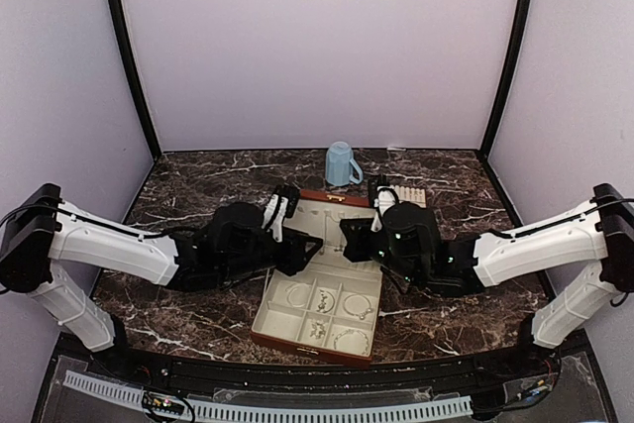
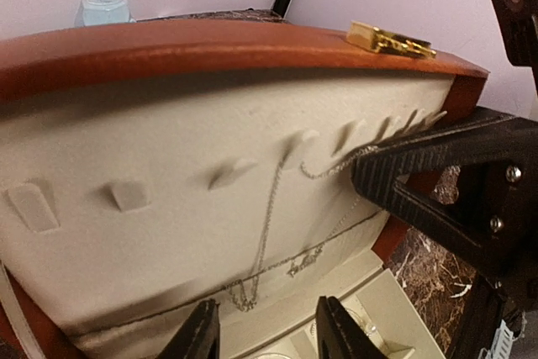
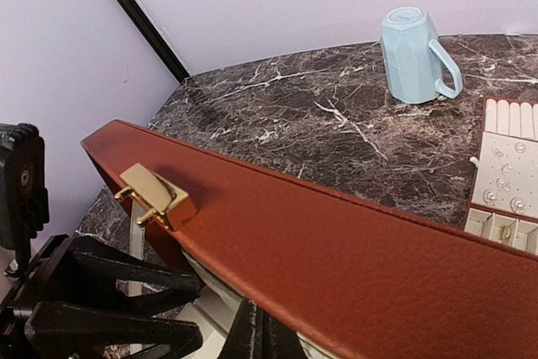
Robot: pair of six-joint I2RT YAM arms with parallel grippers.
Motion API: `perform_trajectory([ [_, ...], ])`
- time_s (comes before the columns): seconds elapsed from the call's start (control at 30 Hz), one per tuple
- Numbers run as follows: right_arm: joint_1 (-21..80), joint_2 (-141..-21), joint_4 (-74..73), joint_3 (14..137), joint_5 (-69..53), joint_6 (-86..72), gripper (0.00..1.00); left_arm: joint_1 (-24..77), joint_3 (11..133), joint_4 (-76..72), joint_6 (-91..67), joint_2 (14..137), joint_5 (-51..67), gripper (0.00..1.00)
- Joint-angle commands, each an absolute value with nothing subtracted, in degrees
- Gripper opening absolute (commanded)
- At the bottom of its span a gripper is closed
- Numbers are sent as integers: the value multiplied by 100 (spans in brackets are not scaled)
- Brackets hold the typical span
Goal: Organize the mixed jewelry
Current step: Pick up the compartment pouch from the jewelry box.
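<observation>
A: Left gripper [image 2: 265, 307] stands parted and empty; the chain [image 2: 267, 224] hangs just above it on the lid [image 2: 151, 157].
B: Right gripper [image 2: 370, 176], closed, sits beside the chain's upper end. I'd back out slowly so no link snags.

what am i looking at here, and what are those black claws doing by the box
This is a robot: two arms bolted to a marble table, each ending in a two-finger gripper. One picture looks down from above and behind; the other two come from cameras on the wrists. On the table are an open jewelry box, an upturned blue mug and a cream slotted tray. Tiny pale jewelry lies in the box's compartments, and a thin chain hangs from hooks inside the lid. The left gripper is open and empty. The right gripper is shut beside the lid; the chain runs to its tip, but whether it pinches it is unclear.
</observation>
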State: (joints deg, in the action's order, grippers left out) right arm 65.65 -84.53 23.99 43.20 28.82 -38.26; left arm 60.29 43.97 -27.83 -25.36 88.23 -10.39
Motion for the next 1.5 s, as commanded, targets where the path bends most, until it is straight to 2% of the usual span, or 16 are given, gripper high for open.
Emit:
perform_trajectory([
  [0.0, 6601, -8287, 2468, 4439, 3015, -3740, 0, 6047, 4095, -2999, -1723, 8356, -724, 44],
  [0.23, 6599, -8272, 2537, 4419, 3006, -3737, 0, 6047, 3781, -3184, 487, 8166, -491, 54],
  [0.43, 6600, -8297, 2563, 4487, 2965, -3664, 0, 6047, 3754, -3625, 1668, 8752, -928, 58],
  [0.97, 6598, -8350, 2728, 4474, 2760, -3707, 0, 6038, 3745, -4441, 2733, 9408, -1351, 59],
  [1.27, 6601, -8320, 2737, 4456, 2760, -3733, 0, 6038, 3679, -4483, 2719, 9596, -1539, 53],
  [1.47, 6596, -8335, 2754, 4465, 2750, -3736, 0, 6042, 3614, -4492, 2652, 9641, -1642, 41],
])
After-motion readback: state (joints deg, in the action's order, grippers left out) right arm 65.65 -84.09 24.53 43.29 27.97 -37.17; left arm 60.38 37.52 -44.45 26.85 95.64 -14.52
